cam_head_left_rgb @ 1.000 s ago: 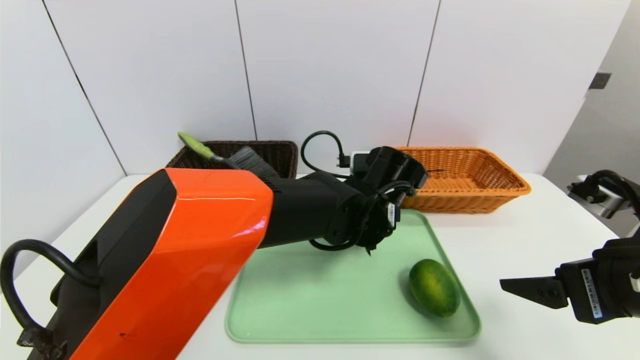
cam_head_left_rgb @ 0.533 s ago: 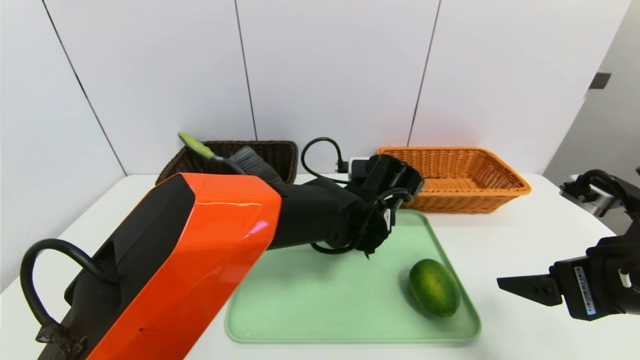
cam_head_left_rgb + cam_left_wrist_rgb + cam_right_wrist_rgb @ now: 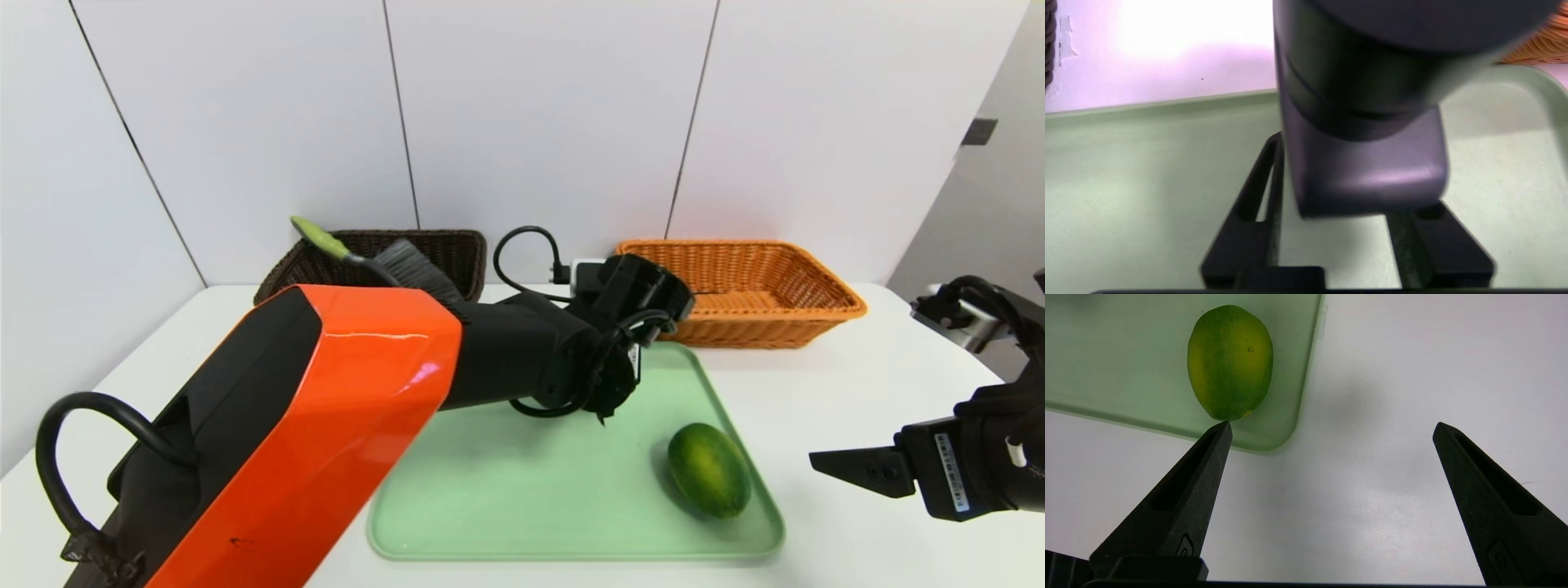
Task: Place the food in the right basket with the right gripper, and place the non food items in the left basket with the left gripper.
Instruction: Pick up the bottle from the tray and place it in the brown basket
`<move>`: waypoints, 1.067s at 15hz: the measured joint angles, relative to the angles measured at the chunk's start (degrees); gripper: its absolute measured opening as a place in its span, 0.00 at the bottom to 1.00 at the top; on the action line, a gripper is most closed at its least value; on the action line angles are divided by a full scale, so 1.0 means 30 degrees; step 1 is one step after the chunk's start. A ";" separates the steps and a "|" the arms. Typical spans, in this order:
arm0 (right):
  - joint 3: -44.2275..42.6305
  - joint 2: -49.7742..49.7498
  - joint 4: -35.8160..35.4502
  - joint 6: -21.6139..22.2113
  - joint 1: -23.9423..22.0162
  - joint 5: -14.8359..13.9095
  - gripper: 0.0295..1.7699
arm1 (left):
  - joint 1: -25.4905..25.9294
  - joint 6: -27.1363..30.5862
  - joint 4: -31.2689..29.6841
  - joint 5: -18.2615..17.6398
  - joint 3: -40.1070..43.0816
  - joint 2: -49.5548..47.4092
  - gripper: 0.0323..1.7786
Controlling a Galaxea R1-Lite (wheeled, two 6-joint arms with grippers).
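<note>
The green oval fruit (image 3: 709,469) lies on the right part of the pale green tray (image 3: 506,506). My right gripper (image 3: 845,469) hovers open over the table just right of the tray, and in its wrist view (image 3: 1332,425) one fingertip points at the fruit's (image 3: 1229,361) end. My left gripper (image 3: 608,400) is low over the tray's far part. Its wrist view (image 3: 1347,175) shows both fingers against the sides of a black pump bottle (image 3: 1363,163). The arm hides the bottle in the head view. The grey brush (image 3: 412,263) leans in the dark brown left basket (image 3: 453,241).
The orange-tan right basket (image 3: 767,314) stands at the back right, just behind the tray's far corner. My orange-shelled left arm (image 3: 326,408) covers the table's left half. A wall rises right behind both baskets.
My left arm has shifted a little, its orange shell sliding right and its wrist settling lower over the tray. The right gripper has barely moved.
</note>
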 joint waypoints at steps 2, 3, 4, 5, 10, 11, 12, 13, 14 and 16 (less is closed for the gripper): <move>0.0020 -0.0012 0.0008 0.0000 0.0000 0.0000 0.96 | -0.0028 0.0008 0.0008 0.0045 0.0000 -0.0037 0.32; 0.0049 -0.0028 0.0008 0.0000 0.0000 0.0000 0.96 | -0.0065 0.0016 0.0049 0.0293 -0.0008 -0.0093 0.32; 0.0081 -0.0041 0.0008 0.0000 0.0000 -0.0008 0.96 | -0.0130 0.0020 0.0085 0.0585 0.0000 -0.0175 0.32; 0.0102 -0.0041 -0.0008 0.0000 0.0000 0.0008 0.96 | -0.0187 0.0102 0.0146 0.0715 -0.0008 -0.0297 0.32; 0.0187 -0.0106 -0.0008 0.0041 0.0028 0.0020 0.96 | -0.0683 0.0687 0.0138 0.0768 0.0882 -0.1950 0.32; 0.0195 -0.0114 -0.0008 0.0037 0.0028 0.0028 0.96 | -0.0845 0.0926 0.0146 0.0744 0.1004 -0.2454 0.32; 0.0195 -0.0122 -0.0016 0.0057 0.0028 0.0020 0.96 | -0.0922 0.1231 0.0183 0.0731 0.1093 -0.2942 0.32; 0.0203 -0.0138 -0.0045 0.0065 0.0028 0.0020 0.96 | -0.0947 0.1690 0.0203 0.0687 0.1166 -0.3438 0.32; 0.0203 -0.0158 -0.0102 0.0049 0.0037 0.0020 0.96 | -0.0951 0.2150 0.0223 0.0642 0.1252 -0.3950 0.32; 0.0211 -0.0203 -0.0138 0.0073 0.0037 0.0028 0.96 | -0.1004 0.3096 0.0223 0.0484 0.1317 -0.4901 0.32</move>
